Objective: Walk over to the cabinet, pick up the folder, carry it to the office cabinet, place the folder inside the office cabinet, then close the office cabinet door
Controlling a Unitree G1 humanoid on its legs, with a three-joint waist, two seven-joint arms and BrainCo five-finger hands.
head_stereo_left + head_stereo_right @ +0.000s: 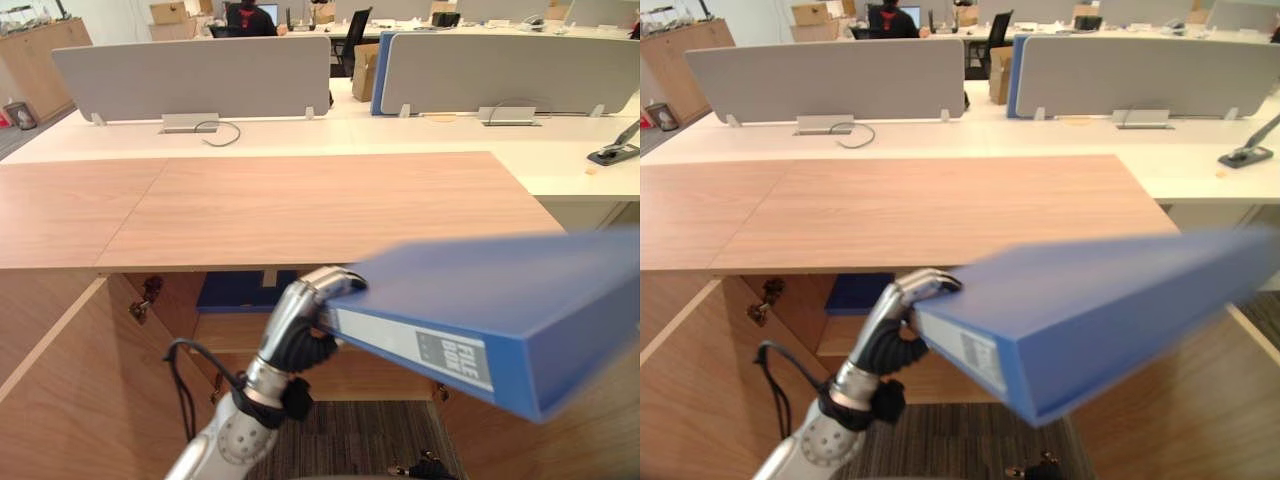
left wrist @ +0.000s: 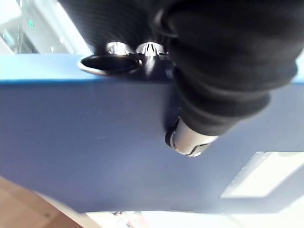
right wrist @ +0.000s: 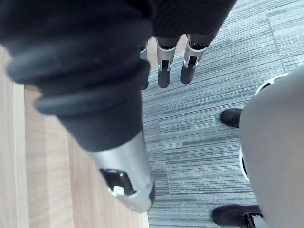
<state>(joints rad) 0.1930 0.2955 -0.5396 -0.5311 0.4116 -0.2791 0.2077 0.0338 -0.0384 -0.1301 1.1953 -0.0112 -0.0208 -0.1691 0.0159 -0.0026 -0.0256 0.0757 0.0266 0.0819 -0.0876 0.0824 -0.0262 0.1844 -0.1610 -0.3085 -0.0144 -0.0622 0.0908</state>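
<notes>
A thick blue folder with a white label on its spine hangs in the air in front of the open office cabinet, just below its wooden top. My left hand is shut on the folder's left end, fingers curled over the top edge beside the spine; the left wrist view shows the folder's blue side and a white label close up. Behind the hand, the cabinet's inside shows a shelf with another flat blue item. My right hand hangs over grey carpet with relaxed, straight fingers, holding nothing.
The cabinet's left door stands open towards me, and a wooden panel shows at the lower right. Beyond the top are white desks with grey divider screens. A person sits far back.
</notes>
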